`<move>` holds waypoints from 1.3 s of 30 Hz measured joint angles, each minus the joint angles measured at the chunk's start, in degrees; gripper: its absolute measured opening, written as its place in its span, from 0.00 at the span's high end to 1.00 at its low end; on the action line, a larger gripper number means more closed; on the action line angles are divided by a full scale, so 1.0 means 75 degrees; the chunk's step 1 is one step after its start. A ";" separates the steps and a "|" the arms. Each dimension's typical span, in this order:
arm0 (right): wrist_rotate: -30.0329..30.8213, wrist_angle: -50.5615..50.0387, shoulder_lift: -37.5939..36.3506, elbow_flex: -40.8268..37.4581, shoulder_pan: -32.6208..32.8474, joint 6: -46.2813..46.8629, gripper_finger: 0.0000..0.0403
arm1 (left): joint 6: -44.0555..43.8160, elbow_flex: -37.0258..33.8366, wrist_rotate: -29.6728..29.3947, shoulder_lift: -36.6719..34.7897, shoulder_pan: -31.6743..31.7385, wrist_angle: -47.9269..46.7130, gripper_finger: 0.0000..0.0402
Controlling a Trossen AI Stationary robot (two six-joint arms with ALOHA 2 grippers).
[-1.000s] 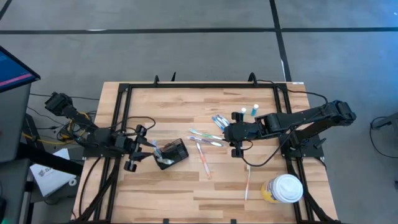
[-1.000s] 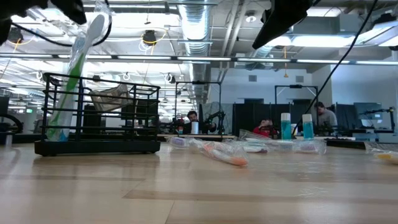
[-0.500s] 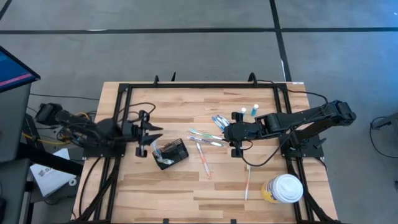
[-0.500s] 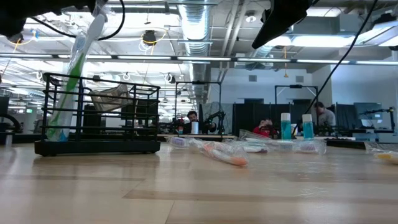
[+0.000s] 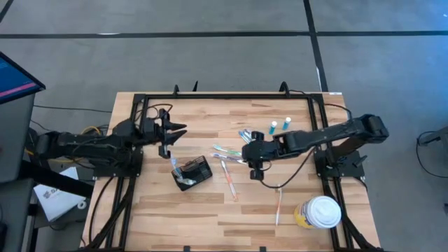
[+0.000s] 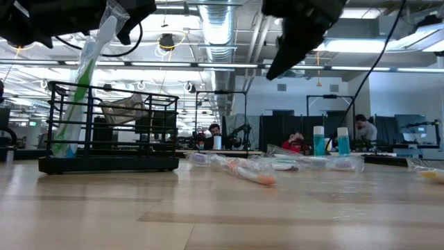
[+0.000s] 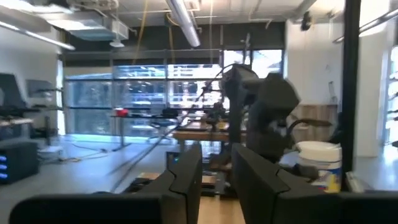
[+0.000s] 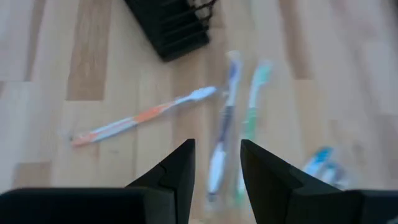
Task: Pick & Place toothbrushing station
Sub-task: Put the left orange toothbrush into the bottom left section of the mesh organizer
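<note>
Pick step: right gripper (image 5: 253, 157), jaws apart and empty, is being hung over brushes (image 5: 231, 155) at holder's (image 5: 192, 172) three o'clock; a descent is being called for. Left gripper (image 5: 171, 134), jaws narrowly apart, is being parked at holder's eleven

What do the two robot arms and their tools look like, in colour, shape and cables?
Both arms are black, slender and jointed. The left arm has loose black cables, with yellow wires near its base. The right arm has a thin black cable hanging under it. The left tool and the right tool each end in two dark, wedge-shaped fingers that narrow toward the tip.
</note>
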 joint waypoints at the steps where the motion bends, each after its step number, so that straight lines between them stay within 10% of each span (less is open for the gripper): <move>1: -0.0187 0.0218 0.0157 0.0011 -0.0064 0.0140 0.71 | -0.0048 0.0000 0.0115 0.0003 0.0068 -0.0006 0.80; 18: -0.1800 0.1798 0.2268 0.0004 -0.0810 0.2436 0.71 | -0.0408 0.0000 0.0348 0.0003 0.0053 -0.0225 0.80; 39: -0.1842 0.2500 0.2619 0.0006 -0.0822 0.2904 0.71 | -0.0628 0.0000 0.0348 0.0000 0.0053 -0.0366 0.80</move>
